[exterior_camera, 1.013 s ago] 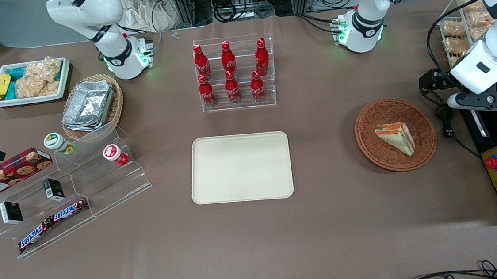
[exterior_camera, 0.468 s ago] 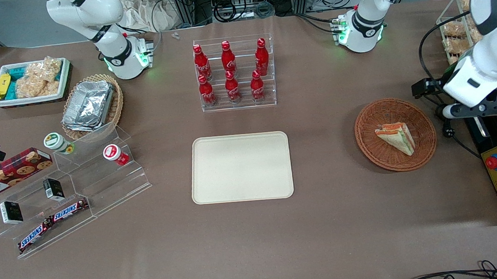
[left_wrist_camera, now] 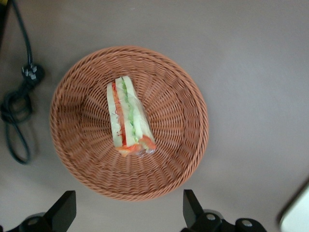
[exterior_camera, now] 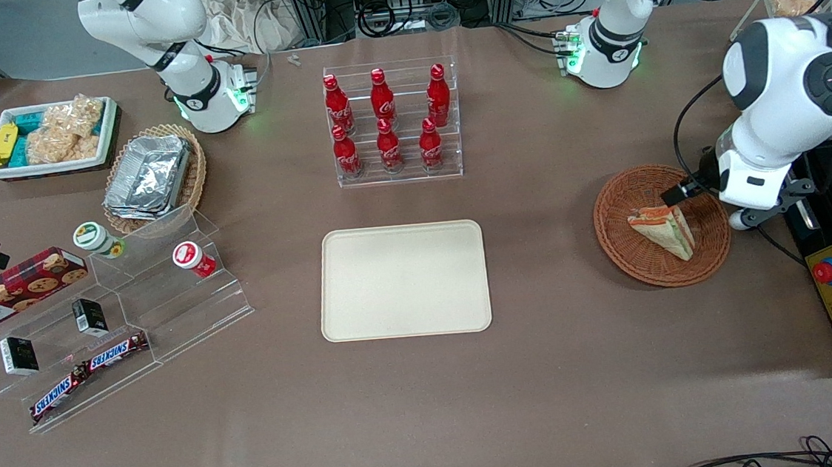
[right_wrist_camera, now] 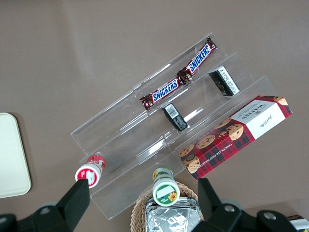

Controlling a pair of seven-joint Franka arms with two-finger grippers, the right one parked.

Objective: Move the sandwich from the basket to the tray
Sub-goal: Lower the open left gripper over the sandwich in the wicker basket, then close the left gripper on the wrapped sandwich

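Observation:
The sandwich (exterior_camera: 662, 230), a wrapped triangular wedge with red and green layers, lies in the round reddish-brown basket (exterior_camera: 641, 264) toward the working arm's end of the table. My left gripper (exterior_camera: 745, 211) hangs above the basket's rim on the side away from the tray. In the left wrist view the sandwich (left_wrist_camera: 129, 118) lies in the middle of the basket (left_wrist_camera: 178, 145). There the gripper (left_wrist_camera: 128, 217) is open and empty, its black fingers (left_wrist_camera: 192, 209) spread wide over the table just outside the basket's rim. The cream tray (exterior_camera: 403, 280) lies empty at the table's middle.
A rack of red cola bottles (exterior_camera: 388, 120) stands farther from the front camera than the tray. A black cable and plug (left_wrist_camera: 19, 96) lie beside the basket. A control box with a red button (exterior_camera: 829, 272) sits at the table's edge. Clear stepped shelves with snacks (exterior_camera: 107, 317) stand toward the parked arm's end.
My left arm has lowered its gripper over the basket's rim. The sandwich, basket and tray have not moved.

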